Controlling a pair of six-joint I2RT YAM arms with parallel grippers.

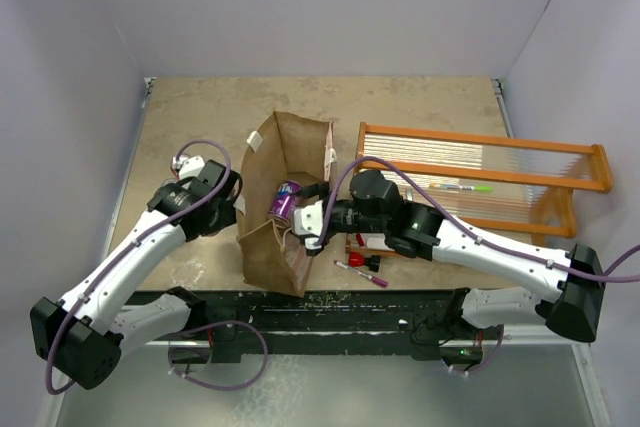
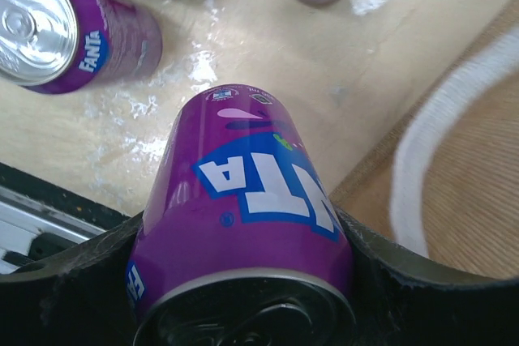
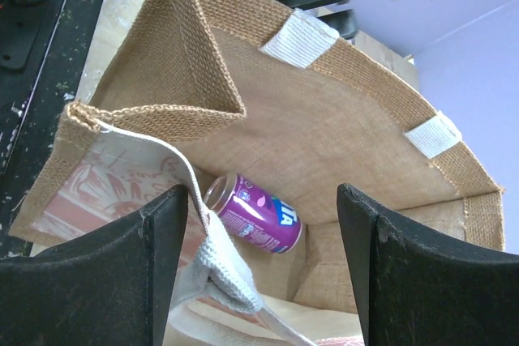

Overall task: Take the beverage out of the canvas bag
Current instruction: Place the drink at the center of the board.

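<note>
Tabletop [image 1: 200,117], rack [image 1: 480,140] beside canvas bag [image 1: 295,142], left jaws pinching purple can [image 2: 243,200], right jaws spread

**Bag open, one can inside**

Canvas bag [image 3: 324,119]: tan-brown woven fabric, upright, mouth gaping, one corner creased inward. White handles [image 3: 300,38] are stitched at the bag's rim, and one strap droops over the bag's edge. Purple Fanta can [image 3: 255,215] lies on its side on the bag's floor, against the base of a wall. Second Fanta can [image 2: 243,216], also purple, is outside, just beside the bag's outer wall.
</note>
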